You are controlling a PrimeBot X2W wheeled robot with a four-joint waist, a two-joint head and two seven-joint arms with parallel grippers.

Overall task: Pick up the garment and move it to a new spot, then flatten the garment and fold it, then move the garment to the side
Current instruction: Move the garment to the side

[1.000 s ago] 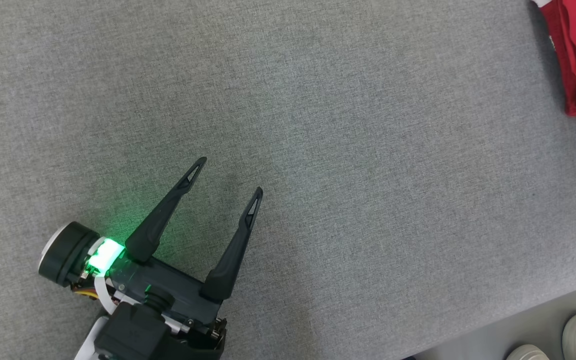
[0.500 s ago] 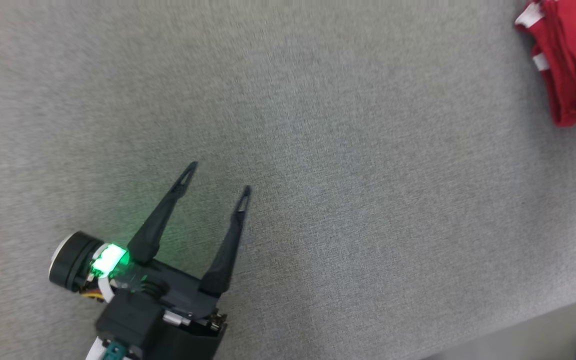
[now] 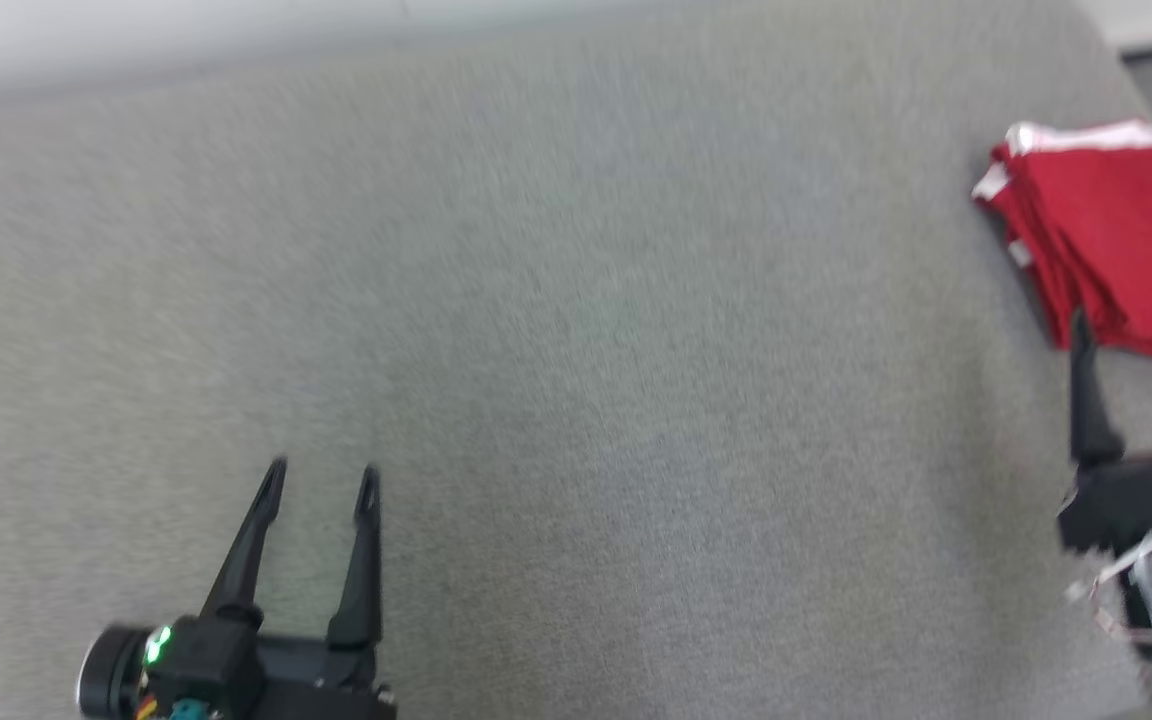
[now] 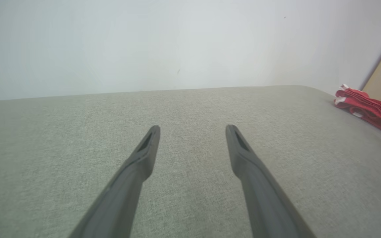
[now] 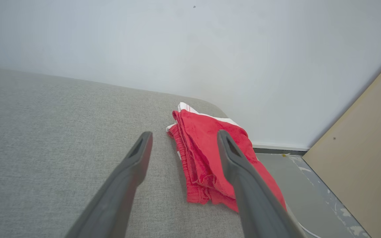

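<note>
The garment (image 3: 1101, 230) is red with white trim, folded into a compact stack at the far right edge of the grey cushioned surface (image 3: 576, 330). In the right wrist view the garment (image 5: 203, 155) lies just ahead of my fingers, untouched. My right gripper (image 3: 1131, 330) stands open just short of the garment's near edge, with nothing between its fingers. My left gripper (image 3: 321, 480) is open and empty at the lower left, far from the garment. From the left wrist the garment (image 4: 369, 110) shows small at the far right, beyond the left gripper (image 4: 193, 129).
A pale wall (image 5: 177, 43) rises behind the surface. To the right of the garment the surface ends and drops to a grey floor (image 5: 313, 195), where a tan board (image 5: 365, 158) leans.
The head camera has tilted up and turned, so the whole picture shifted. My right gripper has come into view, open, by the garment. The left gripper stays open.
</note>
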